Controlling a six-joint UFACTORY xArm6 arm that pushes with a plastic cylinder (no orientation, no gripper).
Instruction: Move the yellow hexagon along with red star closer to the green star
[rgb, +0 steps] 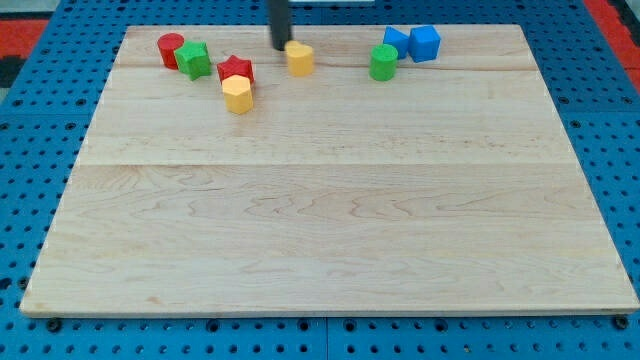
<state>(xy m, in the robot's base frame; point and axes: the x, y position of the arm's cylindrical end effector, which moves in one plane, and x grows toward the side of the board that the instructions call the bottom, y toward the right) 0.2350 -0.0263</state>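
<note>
The yellow hexagon (238, 95) lies near the view's top left, touching the red star (236, 69) just above it. The green star (194, 60) lies a short way to their left, against a red cylinder (170, 49). My tip (280, 47) stands at the view's top centre, right beside the upper left of a second yellow block (300, 58), and to the right of the red star.
A green cylinder (383, 62) lies at the top right, with a blue block (396, 42) and a blue cube (425, 43) beside it. All lie on the wooden board (330, 220), which rests on a blue pegboard.
</note>
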